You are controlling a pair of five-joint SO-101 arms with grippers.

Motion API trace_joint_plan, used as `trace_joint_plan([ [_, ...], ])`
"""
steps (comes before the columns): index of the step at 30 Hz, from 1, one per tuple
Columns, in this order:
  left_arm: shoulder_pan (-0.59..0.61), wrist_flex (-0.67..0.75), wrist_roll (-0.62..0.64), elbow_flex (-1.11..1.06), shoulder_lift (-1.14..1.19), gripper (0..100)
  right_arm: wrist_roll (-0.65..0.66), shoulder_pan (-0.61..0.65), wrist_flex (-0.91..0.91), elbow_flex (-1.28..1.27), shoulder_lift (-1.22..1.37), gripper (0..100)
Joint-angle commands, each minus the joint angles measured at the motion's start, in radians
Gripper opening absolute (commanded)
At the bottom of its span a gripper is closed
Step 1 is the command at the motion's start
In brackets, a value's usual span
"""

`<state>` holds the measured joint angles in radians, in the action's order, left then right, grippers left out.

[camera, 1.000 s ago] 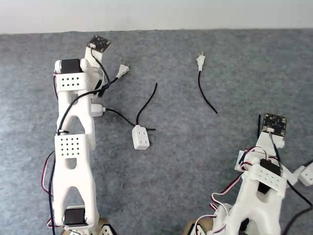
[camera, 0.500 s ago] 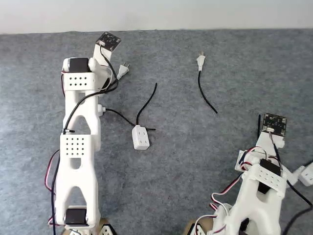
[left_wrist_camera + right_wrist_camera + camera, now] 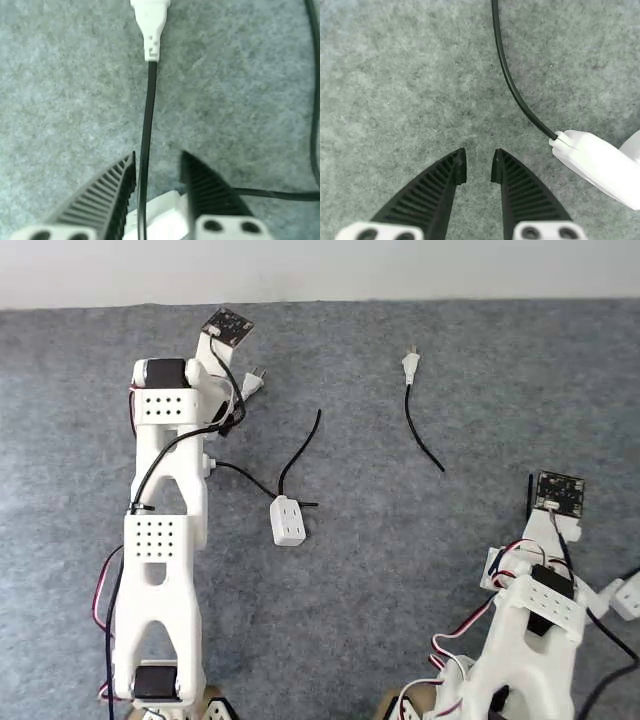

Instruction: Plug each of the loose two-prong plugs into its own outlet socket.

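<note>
A white two-prong plug (image 3: 252,383) lies at the back left, and its black cord (image 3: 146,125) runs back between the fingers of my left gripper (image 3: 157,160). That gripper is open, straddling the cord a short way behind the plug (image 3: 150,25) without pinching it. A white block (image 3: 160,215) with its own cord lies just under the fingers. A second plug (image 3: 410,362) with a short black cord lies at the back centre. A white outlet socket (image 3: 288,520) sits mid-table. My right gripper (image 3: 478,165) hovers over bare mat with a narrow gap, empty, beside another white socket (image 3: 600,160).
Grey felt mat (image 3: 380,570) covers the table up to a pale wall at the back. A loose black cord (image 3: 300,450) curves up from the middle socket. The right-hand socket (image 3: 627,597) sits at the mat's right edge beside the right arm.
The left arm has swung slightly to the right, bringing its gripper closer over the cord of the back-left plug. The right arm and the other things have stayed put.
</note>
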<state>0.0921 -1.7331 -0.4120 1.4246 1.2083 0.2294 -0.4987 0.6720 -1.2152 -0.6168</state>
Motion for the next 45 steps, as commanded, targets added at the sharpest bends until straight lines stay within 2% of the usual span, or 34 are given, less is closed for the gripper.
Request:
trace_joint_plan([
  [1,0.018,-0.025,0.003,0.008,-0.018,18,0.015,0.007,-0.016,0.012,-0.021,9.0],
  [10,0.035,-0.025,0.002,-0.051,-0.017,18,0.015,0.007,-0.016,0.012,-0.021,9.0],
  [16,0.032,-0.011,-0.005,-0.068,-0.017,12,0.017,0.007,-0.016,0.012,-0.021,9.0],
  [23,0.032,-0.005,-0.005,-0.073,-0.015,11,0.017,0.007,-0.016,0.012,-0.021,9.0],
  [28,0.025,0.020,-0.005,-0.068,-0.015,2,0.017,0.007,-0.016,0.012,-0.021,9.0],
  [39,0.005,0.006,0.000,-0.067,-0.026,2,0.018,0.008,-0.016,0.012,-0.021,9.0],
  [45,0.012,-0.025,0.002,0.044,-0.037,1,0.018,0.008,-0.016,0.012,-0.021,8.9],
])
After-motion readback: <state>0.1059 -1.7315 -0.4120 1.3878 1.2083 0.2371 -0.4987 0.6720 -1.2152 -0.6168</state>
